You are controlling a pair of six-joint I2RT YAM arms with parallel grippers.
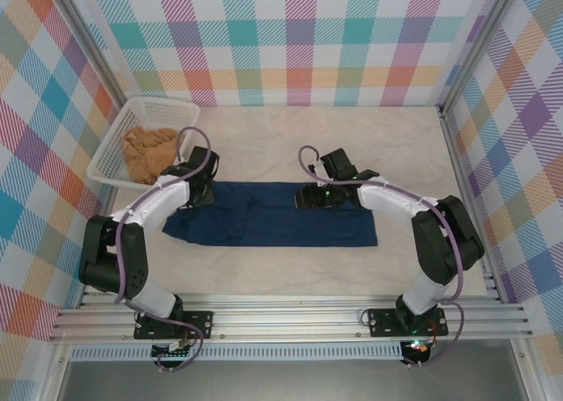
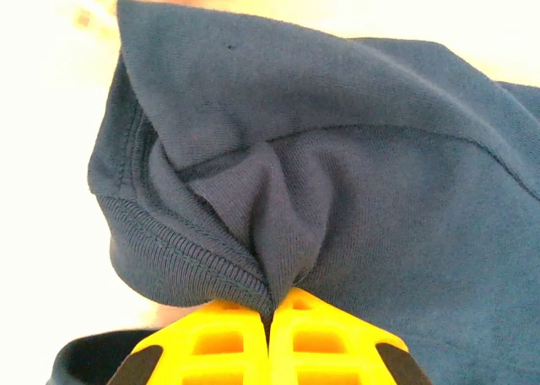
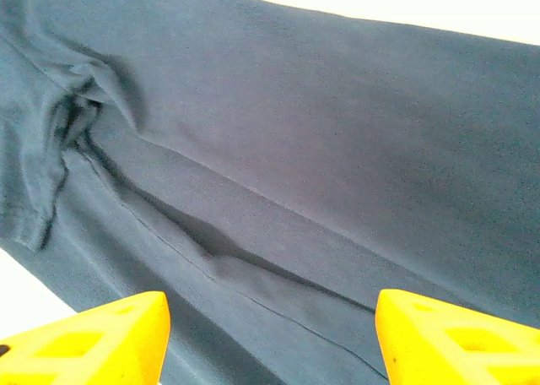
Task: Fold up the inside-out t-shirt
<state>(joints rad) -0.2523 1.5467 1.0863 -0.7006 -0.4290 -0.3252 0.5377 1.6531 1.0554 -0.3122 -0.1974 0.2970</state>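
I see the inside-out t-shirt (image 1: 273,216) lying as a long dark navy band running left to right across the middle of the table (image 1: 352,146), between my two arms. On the far left a white basket (image 1: 189,111) sits tilted against the plaid wall (image 1: 290,32), with a tan-orange garment (image 1: 148,150) bunched inside it. The basket's near corner is just beside the left wrist, and that arm's cable loop crosses in front of the rim, so it is crowded on that side. An aluminium rail (image 1: 290,317) carries both bases at the near edge.

The left claw (image 1: 195,193) is on the shirt's left end; in the wrist view the left claw (image 2: 272,313) has its yellow fingers (image 2: 211,334) pressed together on a pinch of navy cloth beside a ribbed, stitched edge. The right claw (image 1: 308,196) is over the far edge of the shirt near its middle; in its wrist view the right claw (image 3: 270,334) stands wide, one yellow finger (image 3: 93,338) on each side and a seam running across the cloth between them. I cannot tell whether the tips touch the fabric.

From above, the left wrist hides the shirt's left end; the right fingers are cut off by the bottom of their wrist view; the background behind the pinched cloth is washed out.
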